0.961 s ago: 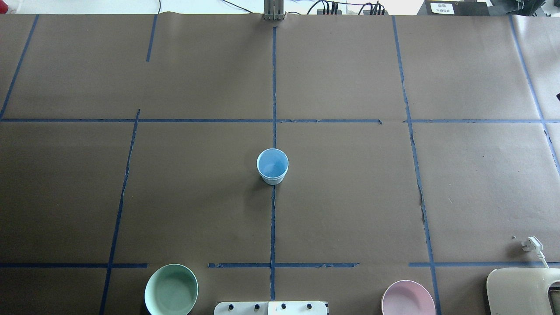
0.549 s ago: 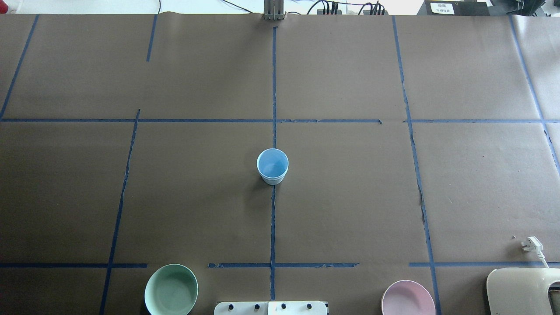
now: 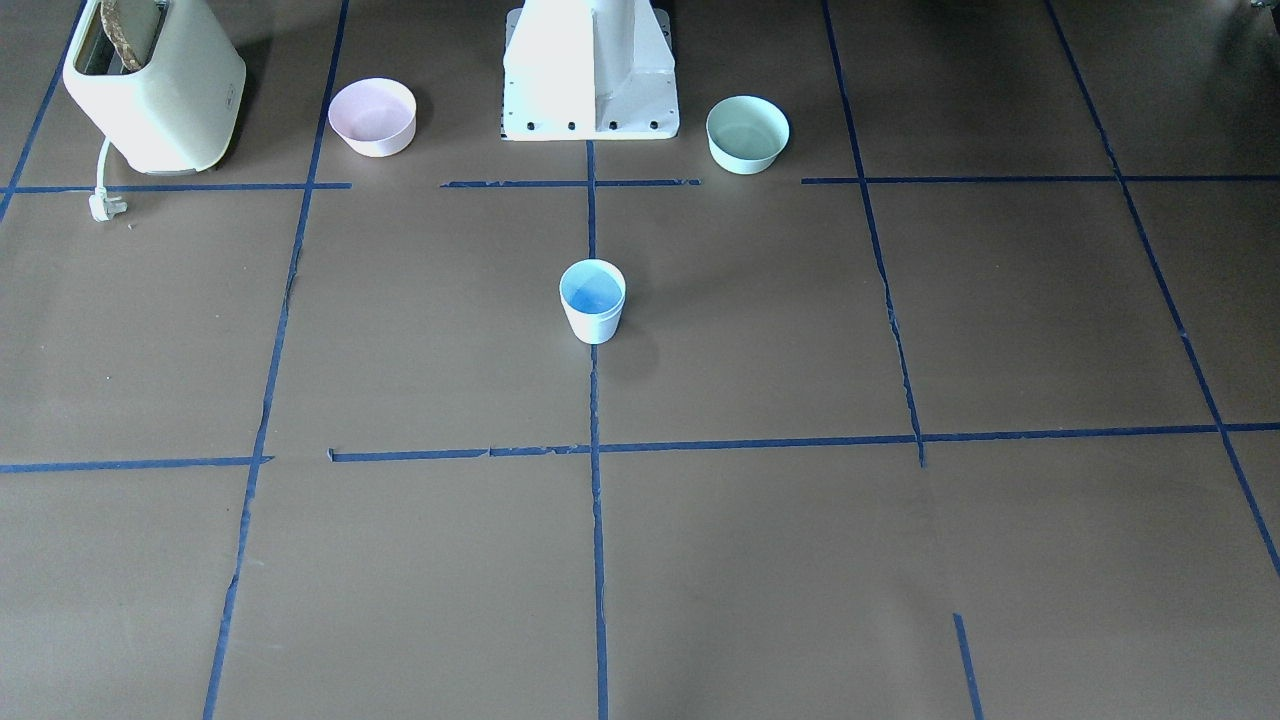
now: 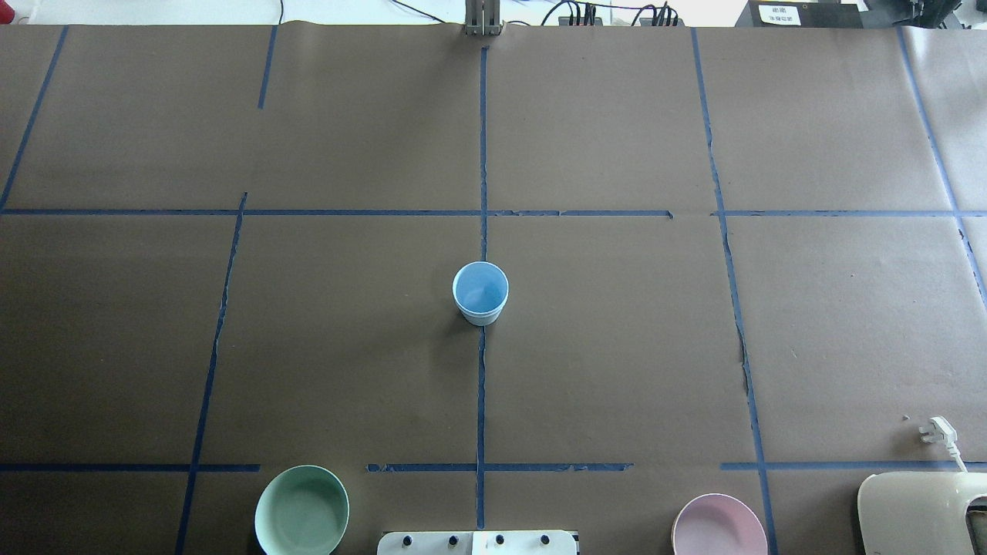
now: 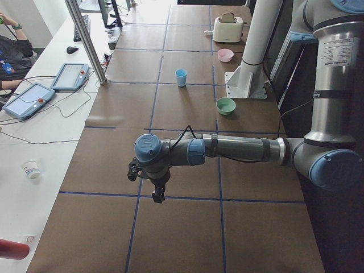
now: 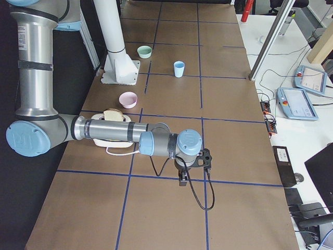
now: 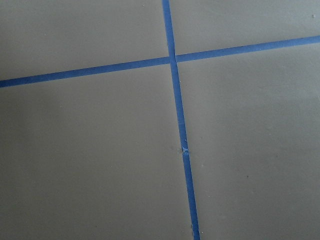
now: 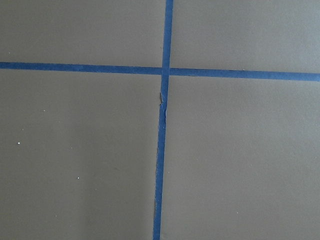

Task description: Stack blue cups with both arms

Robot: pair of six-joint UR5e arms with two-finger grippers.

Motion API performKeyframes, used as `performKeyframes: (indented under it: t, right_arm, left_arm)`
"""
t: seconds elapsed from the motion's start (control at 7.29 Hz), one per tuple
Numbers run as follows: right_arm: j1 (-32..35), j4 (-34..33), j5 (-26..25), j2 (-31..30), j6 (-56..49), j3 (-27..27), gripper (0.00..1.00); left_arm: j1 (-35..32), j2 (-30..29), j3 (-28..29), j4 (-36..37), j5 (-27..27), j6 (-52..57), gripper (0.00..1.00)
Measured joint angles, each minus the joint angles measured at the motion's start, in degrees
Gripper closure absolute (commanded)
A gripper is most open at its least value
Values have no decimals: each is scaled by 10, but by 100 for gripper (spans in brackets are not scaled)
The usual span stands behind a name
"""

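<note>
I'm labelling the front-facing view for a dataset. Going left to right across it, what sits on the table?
In order: toaster → pink bowl → blue cup → mint-green bowl. The white pedestal is left out, since it overlaps the cup's span.

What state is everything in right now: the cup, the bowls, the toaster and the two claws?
Pale blue plastic cup: upright, nothing touching it.
Mint-green round bowl: upright, empty.
Pink round bowl: upright, empty.
Cream toaster: bread in slot, plug lying loose.
Left gripper: far from the cup; open or shut unclear.
Right gripper: far from the cup; open or shut unclear.
</note>
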Motion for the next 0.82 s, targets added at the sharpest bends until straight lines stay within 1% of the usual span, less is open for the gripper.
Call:
performKeyframes:
  t: [0.82]
  right_arm:
    - [13,0,-1,-5,-1,9,0]
  left_arm:
    - [0,0,-1,0,3,2,0]
